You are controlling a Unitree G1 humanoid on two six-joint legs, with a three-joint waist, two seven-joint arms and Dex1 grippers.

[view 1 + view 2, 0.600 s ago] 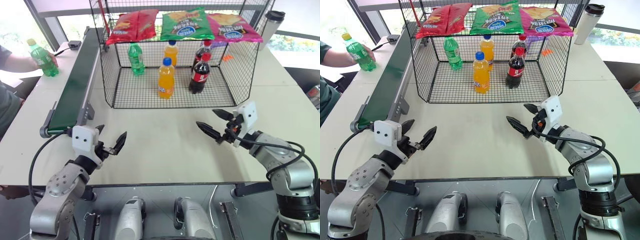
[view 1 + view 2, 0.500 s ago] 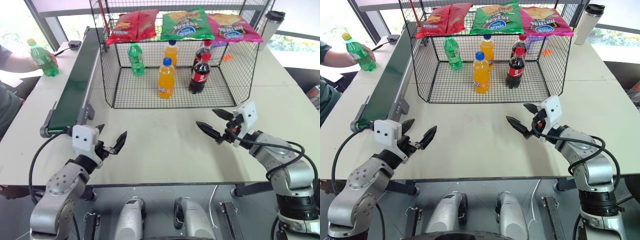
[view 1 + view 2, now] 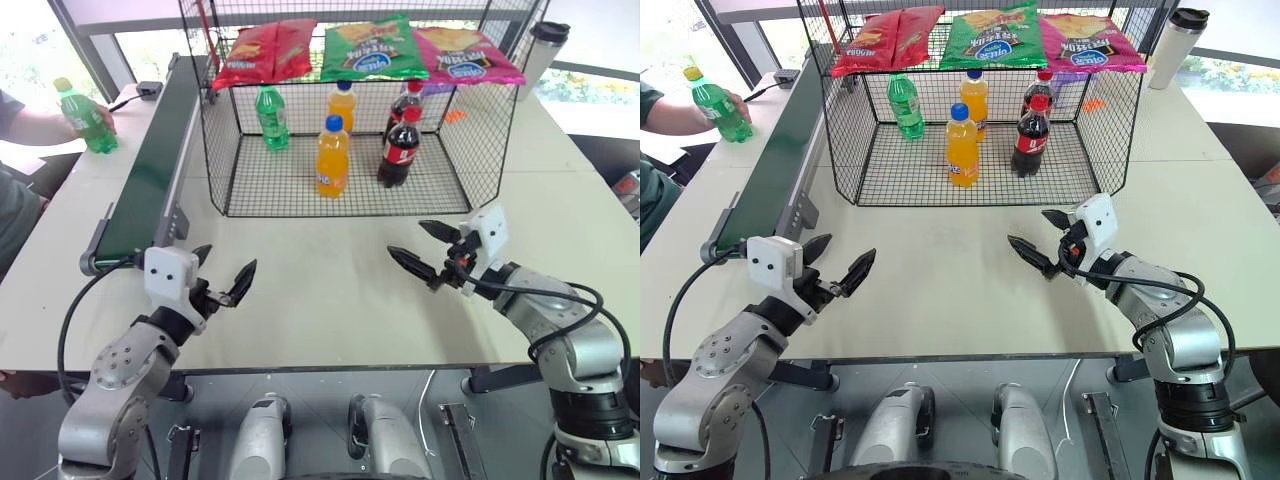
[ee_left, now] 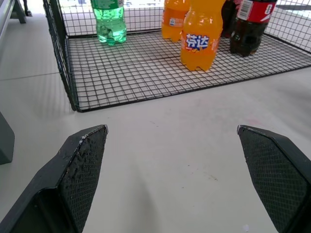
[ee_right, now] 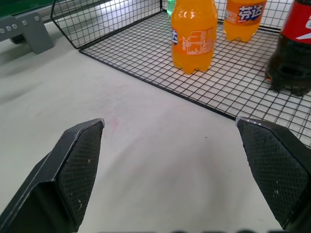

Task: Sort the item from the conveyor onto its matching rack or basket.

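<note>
Small clear-green plastic soda bottle with yellow cap [image 3: 84, 117] stands at table's 10 o'clock corner in person's hand [image 3: 104, 123], off long dark-green conveyor belt [image 3: 150, 170]. Likely light, smooth, slippery; grip mid-body at label. Left gripper [image 3: 222, 285] and right gripper [image 3: 424, 249] both spread apart, empty

Cage [image 3: 225, 170] far on table [image 3: 330, 300], middle. Five bottles [image 3: 332, 158] stand inside on cage floor. Snack bags [image 3: 372, 47] lie on top shelf. Belt [image 3: 150, 180] runs along cage's left side, front to back. Bottle with person's hand [image 3: 98, 122] on it stands left of belt, far back. Cup [image 3: 543, 50] far right, behind cage. Left gripper [image 3: 222, 278] over near table past belt's near end, right gripper [image 3: 427, 250] before cage's right part.
</note>
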